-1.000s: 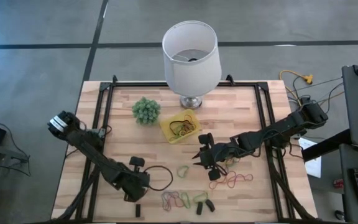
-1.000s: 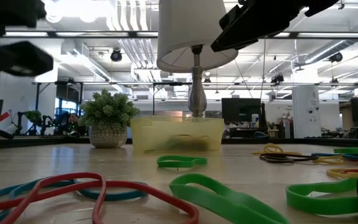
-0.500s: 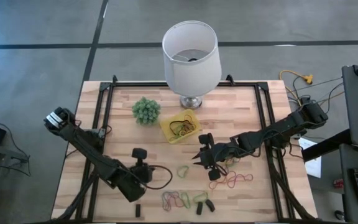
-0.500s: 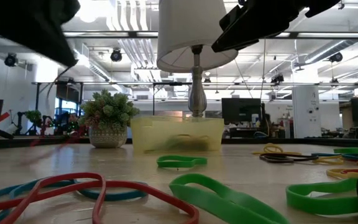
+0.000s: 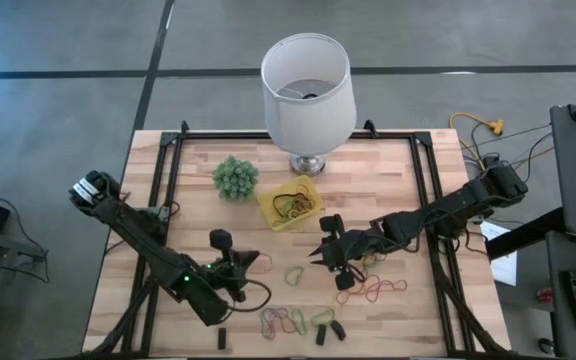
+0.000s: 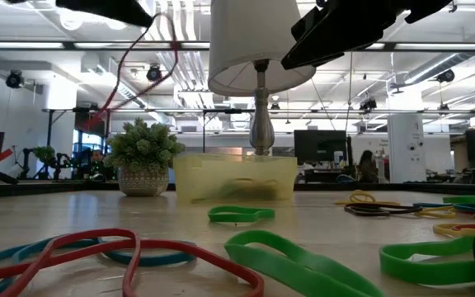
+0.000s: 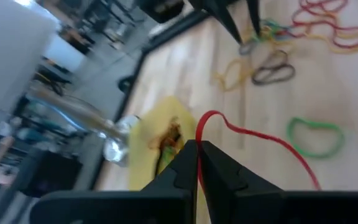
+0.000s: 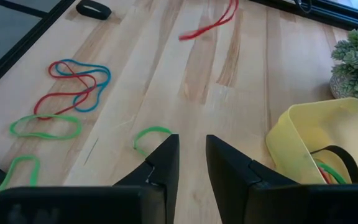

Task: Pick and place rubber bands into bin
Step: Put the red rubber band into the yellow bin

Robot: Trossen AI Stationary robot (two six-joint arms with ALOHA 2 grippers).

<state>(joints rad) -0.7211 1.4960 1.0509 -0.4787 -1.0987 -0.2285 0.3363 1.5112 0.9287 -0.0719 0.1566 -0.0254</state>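
My left gripper [image 5: 245,264] hovers over the near left of the table, shut on a red rubber band [image 7: 253,140]. The low view shows that band [image 6: 134,62] up in the air. My right gripper [image 5: 316,256] stands open above the table's middle with nothing between its fingers [image 8: 166,163]. The bin [image 5: 290,203], a small yellow tray, sits on the table beside the lamp's foot and holds a few bands. More rubber bands lie flat on the wood: a green one [image 5: 295,273], red and orange ones [image 5: 383,290] and a mixed bunch [image 5: 283,320]. My left gripper pinches the red band between its two fingertips at one spot of the loop [image 7: 199,135]. The fingers slant down toward the far side, facing the bin. The rest of the band swings slack beyond them, off the table.
A white lamp [image 5: 308,95] stands at the far edge behind the bin, with a fuzzy green plant [image 5: 235,177] to its left. Small dark stubby pieces [image 5: 336,330] lie near the front edge. Black frame rails [image 5: 163,180] run along both sides of the table.
My left gripper has risen and swung its wrist round from pointing down to facing the bin, staying shut. The red band, which lay on the wood as a loop, has come up with it and now dangles in the air.
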